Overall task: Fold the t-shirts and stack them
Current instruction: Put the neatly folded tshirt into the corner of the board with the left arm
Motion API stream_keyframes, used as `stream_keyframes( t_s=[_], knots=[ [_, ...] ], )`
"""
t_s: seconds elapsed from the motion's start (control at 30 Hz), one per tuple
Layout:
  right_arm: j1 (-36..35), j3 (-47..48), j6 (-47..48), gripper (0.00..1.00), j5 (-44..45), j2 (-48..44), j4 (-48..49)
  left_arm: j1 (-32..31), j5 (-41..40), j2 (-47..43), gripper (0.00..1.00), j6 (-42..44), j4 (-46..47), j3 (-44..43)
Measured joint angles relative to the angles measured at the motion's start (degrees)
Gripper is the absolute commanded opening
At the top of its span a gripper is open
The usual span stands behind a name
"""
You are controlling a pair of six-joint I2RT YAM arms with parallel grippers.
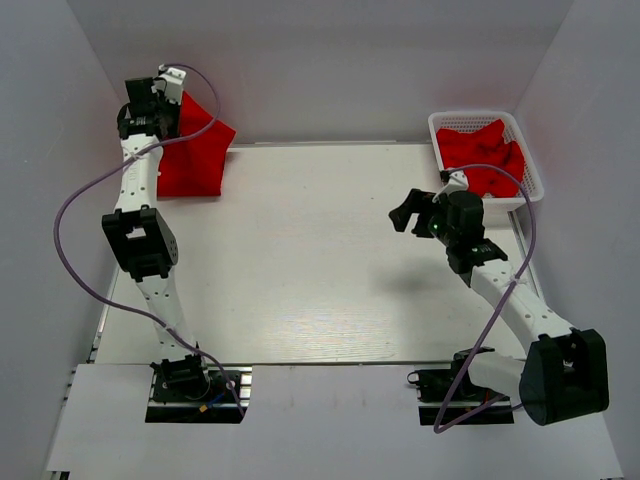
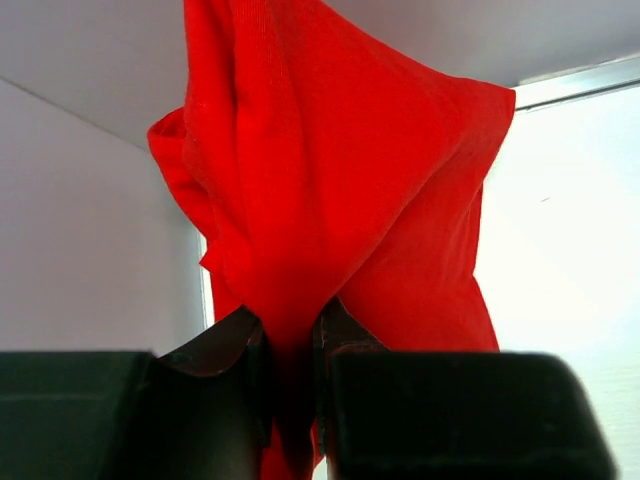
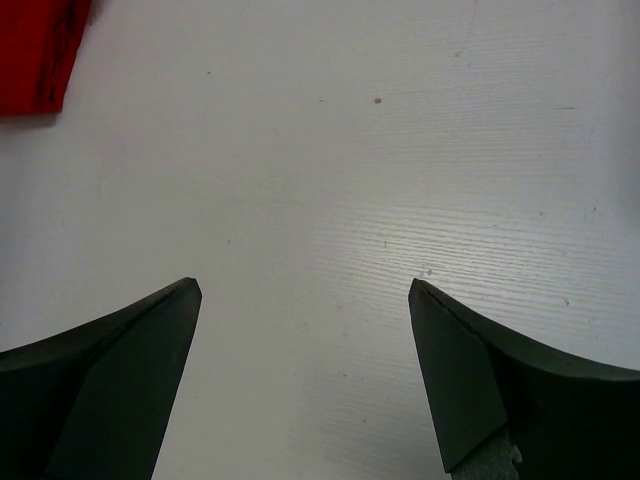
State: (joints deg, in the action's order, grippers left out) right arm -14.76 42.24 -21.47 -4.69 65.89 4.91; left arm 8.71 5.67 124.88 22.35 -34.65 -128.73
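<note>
At the far left corner of the surface point(image 1: 300, 260), your left end effector point(image 1: 163, 92) is raised and clenched on a bunched fold of one red t-shirt point(image 1: 195, 150), which hangs below it in a loose drape. Whether its lower hem touches the surface cannot be told from above. The left wrist view shows the grip close up: the two dark fingers point(image 2: 215, 350) of the left end effector point(image 2: 290, 335) pinch a narrow gather of the red t-shirt point(image 2: 340, 180), and the cloth fans out wide beyond them. Your right end effector point(image 1: 408, 212) hovers above the right half of the surface, on the near side of the white lattice basket point(image 1: 470, 116) at the far right corner, where more red t-shirts point(image 1: 480, 155) lie crumpled in a heap. Seen from its own wrist camera, the right end effector point(image 3: 305, 290) is released, its fingers point(image 3: 110, 350) spread well apart with only bare surface point(image 3: 400, 150) below the gap. A corner of red cloth point(image 3: 30, 50) shows at that view's upper left edge; which shirt it belongs to cannot be told.
</note>
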Motion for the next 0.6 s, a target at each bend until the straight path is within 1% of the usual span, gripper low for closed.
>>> stream_keyframes(
  t_s=[0.17,0.2,0.3,0.33,0.37,0.4,0.43,0.47,0.5,0.6],
  knots=[
    [0.00,1.11,-0.42,0.90,0.02,0.61,0.02,2.19,1.11,5.14,0.00,-0.48,2.71,0.52],
    [0.00,1.31,-0.44,0.90,0.04,0.66,0.07,2.64,1.16,6.27,0.07,-0.66,3.19,0.66],
    [0.00,1.97,-0.55,0.90,0.13,1.07,0.07,3.98,0.33,10.05,0.09,-1.51,4.52,0.63],
    [0.00,2.19,-0.55,0.90,0.22,1.33,0.00,4.22,-0.61,11.43,0.15,-2.03,4.72,0.50],
    [0.00,2.40,-0.57,0.90,0.26,1.57,0.00,4.55,-1.79,12.61,0.25,-2.56,5.18,0.37],
    [0.00,2.69,-0.57,0.90,0.26,1.92,0.00,4.90,-3.08,13.66,0.34,-3.21,5.66,0.35],
    [0.00,2.97,-0.57,0.90,0.26,2.29,-0.02,5.22,-4.61,14.58,0.71,-4.09,5.99,0.35],
    [0.00,3.13,-0.57,0.90,0.26,2.56,0.00,5.46,-6.36,15.32,0.93,-4.70,6.23,0.33],
    [0.00,3.32,-0.59,0.90,0.26,2.82,-0.02,5.66,-8.44,15.80,1.00,-5.73,6.43,0.33],
    [0.00,3.61,-0.61,0.90,0.24,3.34,-0.07,6.05,-13.44,16.31,1.00,-8.35,6.91,0.31]
  ],
)
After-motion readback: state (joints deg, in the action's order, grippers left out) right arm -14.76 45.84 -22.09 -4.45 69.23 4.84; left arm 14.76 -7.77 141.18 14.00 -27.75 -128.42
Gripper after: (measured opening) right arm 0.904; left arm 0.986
